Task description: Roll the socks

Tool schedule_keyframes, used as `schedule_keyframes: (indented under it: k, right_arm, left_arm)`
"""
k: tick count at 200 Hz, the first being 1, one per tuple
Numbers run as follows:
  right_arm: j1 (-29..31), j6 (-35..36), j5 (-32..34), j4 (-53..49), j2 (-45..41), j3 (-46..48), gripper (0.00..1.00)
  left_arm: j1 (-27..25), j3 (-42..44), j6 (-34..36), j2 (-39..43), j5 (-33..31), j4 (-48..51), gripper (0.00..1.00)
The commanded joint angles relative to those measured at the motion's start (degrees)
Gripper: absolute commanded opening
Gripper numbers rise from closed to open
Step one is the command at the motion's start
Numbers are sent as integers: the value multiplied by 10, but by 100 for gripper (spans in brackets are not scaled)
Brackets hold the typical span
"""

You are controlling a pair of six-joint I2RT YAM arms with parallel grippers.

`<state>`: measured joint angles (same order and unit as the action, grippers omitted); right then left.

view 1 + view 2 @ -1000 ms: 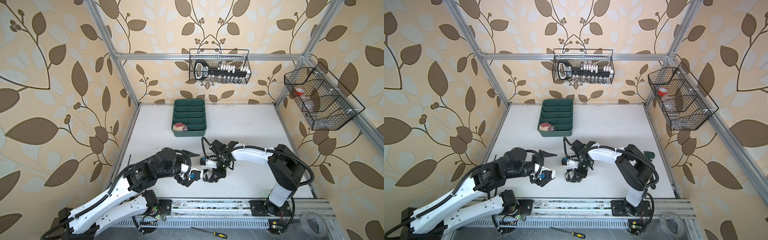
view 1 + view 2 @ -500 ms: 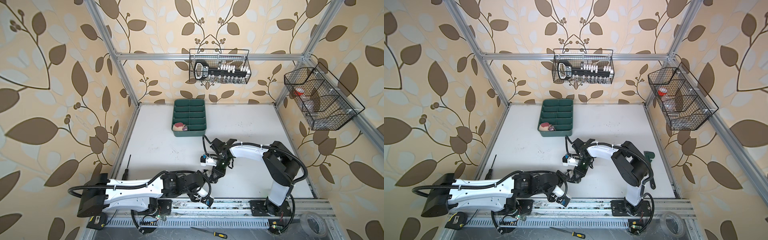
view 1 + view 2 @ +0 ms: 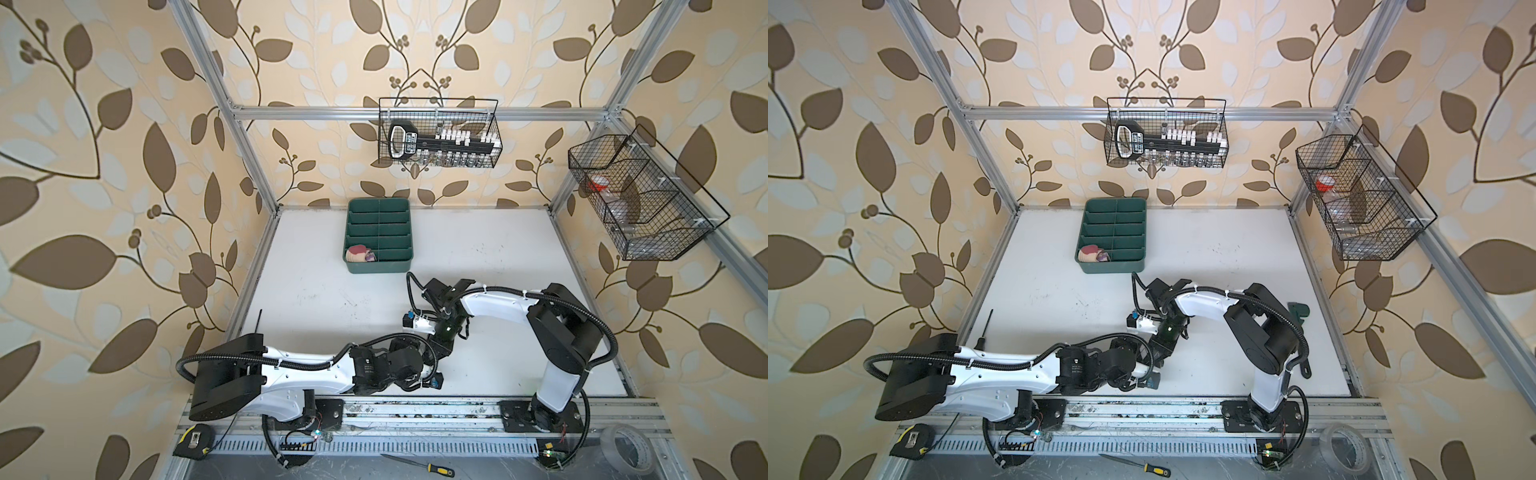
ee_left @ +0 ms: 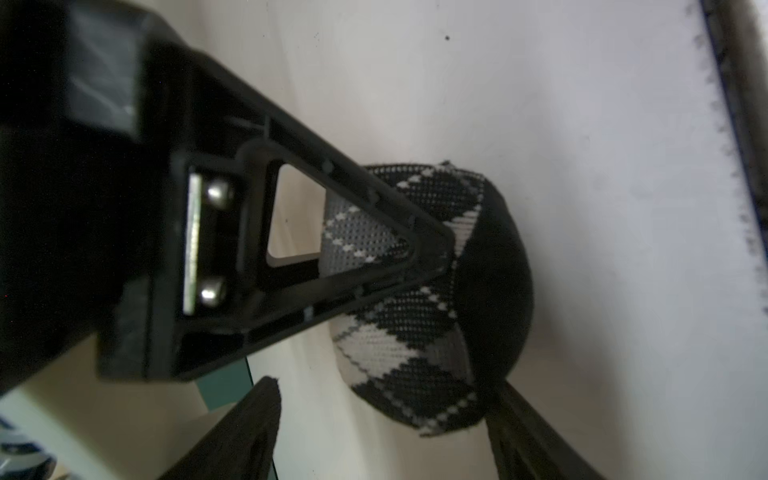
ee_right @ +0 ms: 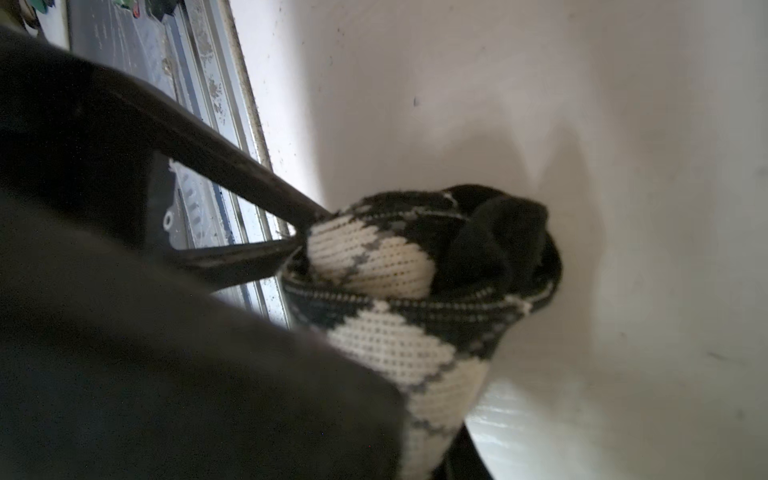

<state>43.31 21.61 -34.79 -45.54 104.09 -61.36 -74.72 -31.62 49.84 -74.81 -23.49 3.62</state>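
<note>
Right pincer is pinching the rolled argyle sock. One slim black finger is pushed in at the roll's side, and the other, close to the lens and blurred, comes in from the opposite side.

The roll is a tight knitted bundle of cream diamonds, dark diamonds and thin grey crossing lines. A plain black wad bulges out of one end; toe or heel, I cannot tell.

My left pincer is spread. The tip of its open-framed triangular finger sits against the patterned side. The other finger stands off the roll, with bare surface showing in between.

The sock sits low on the matte white surface, near its front edge, with the scuffed aluminium rail just beside it. In both top views my two wrists hide it.

My left arm lies flat along that front edge, so it's tight there. Toward the back and the right side the surface lies wide and bare.

The green divided tray stands well apart near the far wall, smooth plastic with thin partitions. The beige sock, showing maroon, is bundled in its nearest left compartment.
</note>
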Motion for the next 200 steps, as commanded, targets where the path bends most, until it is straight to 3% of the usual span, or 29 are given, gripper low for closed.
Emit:
schedule_keyframes:
  k: [1,134,200]
  right_arm:
    - [1,0,-10,-27,-3,14,10]
    - [-15,2,-54,-33,-2,-6,8]
    - [-21,-2,-15,-26,7,-4,8]
  left_arm:
    - [-5,1,-21,-18,-27,-41,80]
    - [-39,14,-70,-54,6,-80,76]
    - [-59,11,-73,137,71,72,84]
